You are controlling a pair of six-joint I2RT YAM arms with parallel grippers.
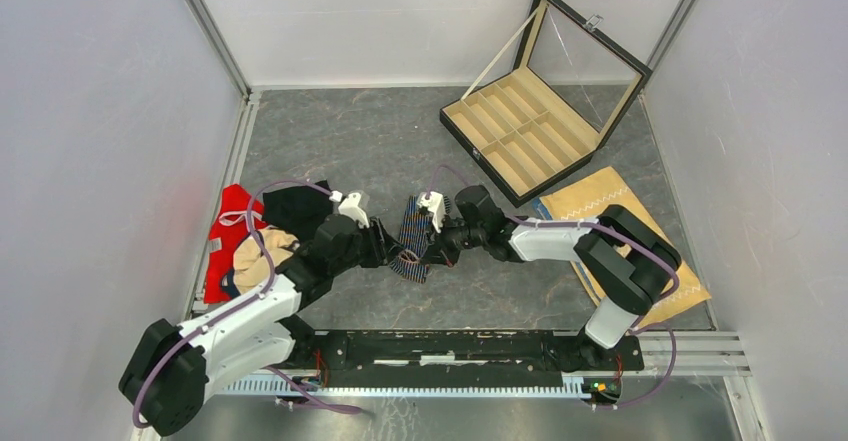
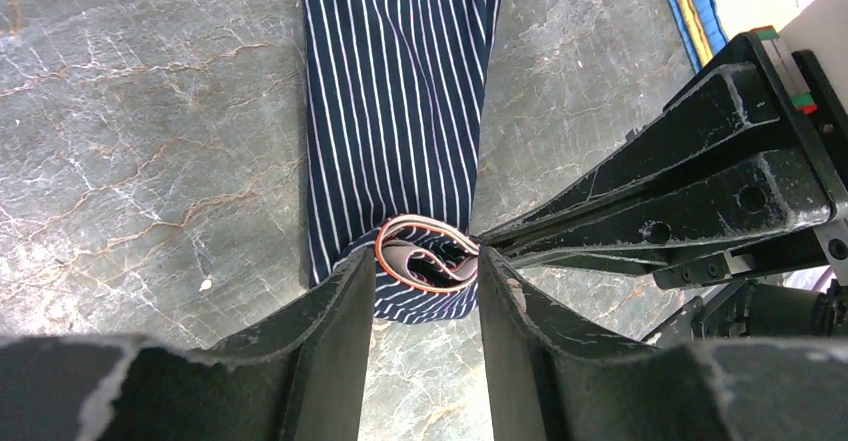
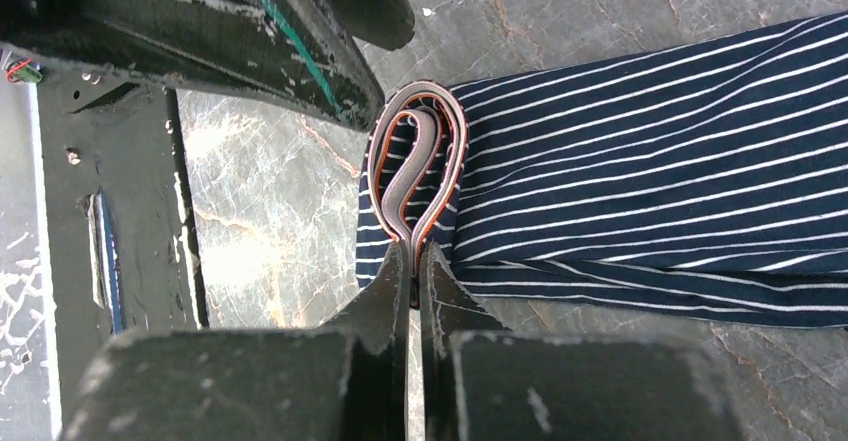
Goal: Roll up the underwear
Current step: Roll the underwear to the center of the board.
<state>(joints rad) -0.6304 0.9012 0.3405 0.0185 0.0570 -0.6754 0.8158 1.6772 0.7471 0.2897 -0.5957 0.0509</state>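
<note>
The navy striped underwear (image 1: 413, 233) lies folded into a long strip in mid-table. Its near end is curled into a small roll with the orange-edged waistband (image 2: 425, 259) showing. My right gripper (image 3: 415, 261) is shut on the edge of that curled waistband (image 3: 415, 166). It comes in from the right in the top view (image 1: 428, 251). My left gripper (image 2: 428, 261) is open, its two fingertips (image 2: 365, 271) standing either side of the rolled end and about touching it. The black underwear (image 1: 295, 209) lies in the clothes pile at the left.
A red garment (image 1: 228, 231) and a beige one (image 1: 255, 258) lie with the pile by the left wall. An open compartment box (image 1: 520, 136) stands at the back right. The tan zigzag-stitched cloth (image 1: 600, 201) lies under the right arm.
</note>
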